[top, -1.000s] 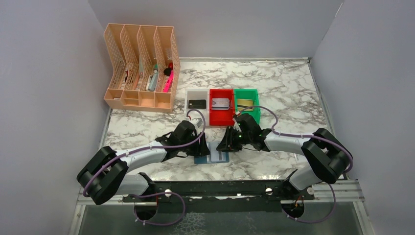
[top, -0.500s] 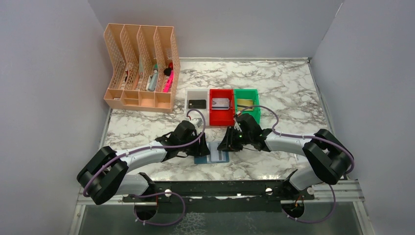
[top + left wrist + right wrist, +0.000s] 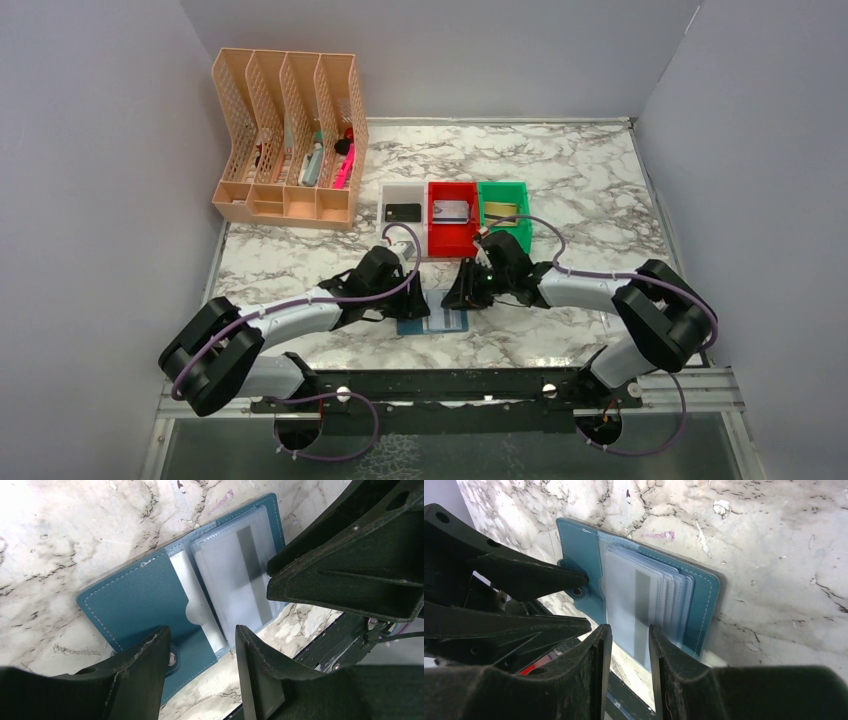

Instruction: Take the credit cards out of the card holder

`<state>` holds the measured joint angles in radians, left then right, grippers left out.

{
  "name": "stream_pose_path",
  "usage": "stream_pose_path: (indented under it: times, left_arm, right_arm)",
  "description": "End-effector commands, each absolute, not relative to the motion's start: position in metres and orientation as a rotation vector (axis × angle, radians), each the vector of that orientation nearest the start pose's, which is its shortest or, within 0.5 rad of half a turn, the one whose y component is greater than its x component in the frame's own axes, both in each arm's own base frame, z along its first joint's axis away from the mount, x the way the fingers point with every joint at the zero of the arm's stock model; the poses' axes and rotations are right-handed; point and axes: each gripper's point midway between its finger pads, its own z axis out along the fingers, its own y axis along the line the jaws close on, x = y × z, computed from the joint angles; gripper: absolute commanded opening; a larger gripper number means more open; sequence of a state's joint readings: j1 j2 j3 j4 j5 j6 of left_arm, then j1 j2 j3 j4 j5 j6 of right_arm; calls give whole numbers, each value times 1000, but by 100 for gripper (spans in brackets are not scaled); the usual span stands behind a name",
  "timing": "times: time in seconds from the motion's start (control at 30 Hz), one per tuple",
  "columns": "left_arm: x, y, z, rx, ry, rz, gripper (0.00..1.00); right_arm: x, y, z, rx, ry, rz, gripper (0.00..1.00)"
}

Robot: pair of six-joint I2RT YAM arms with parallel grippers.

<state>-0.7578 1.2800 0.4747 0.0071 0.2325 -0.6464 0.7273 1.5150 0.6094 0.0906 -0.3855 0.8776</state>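
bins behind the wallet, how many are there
3, in a row at the back of the table: a white bin on the left, a red bin in the middle and a green bin on the right. None seems hidden.

The blue card holder [image 3: 432, 322] lies flat and open at 6 o'clock, close in front of me. Its clear pockets [image 3: 674, 600] are fanned out on its 3 o'clock half, and a pale card [image 3: 247, 565] with a dark stripe sits in the top one. Toward 12 o'clock from it, a black card [image 3: 402, 212], a silver card [image 3: 452, 210] and a gold card [image 3: 502, 209] lie in a row.
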Motion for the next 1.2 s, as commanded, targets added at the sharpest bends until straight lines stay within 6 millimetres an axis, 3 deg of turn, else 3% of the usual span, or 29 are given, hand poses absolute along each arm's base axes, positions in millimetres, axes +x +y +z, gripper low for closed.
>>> stream_pose_path:
  times: [0.0,0.33,0.57,0.83,1.17]
  left_arm:
    - [171,-254,30,279,2557,-879,54]
    - [170,-255,31,275,2550,-885,53]
    - [175,-255,43,273,2508,-887,55]
    - [196,-242,59,291,2470,-712,62]
    - [186,-232,32,320,2544,-655,62]
  right_arm:
    - [183,304,37,-45,2694,1172,39]
    - [182,317,51,6,2639,1329,39]
    - [194,298,44,29,2665,1094,39]
    - [187,289,27,27,2722,1035,39]
    - [193,285,40,21,2684,993,39]
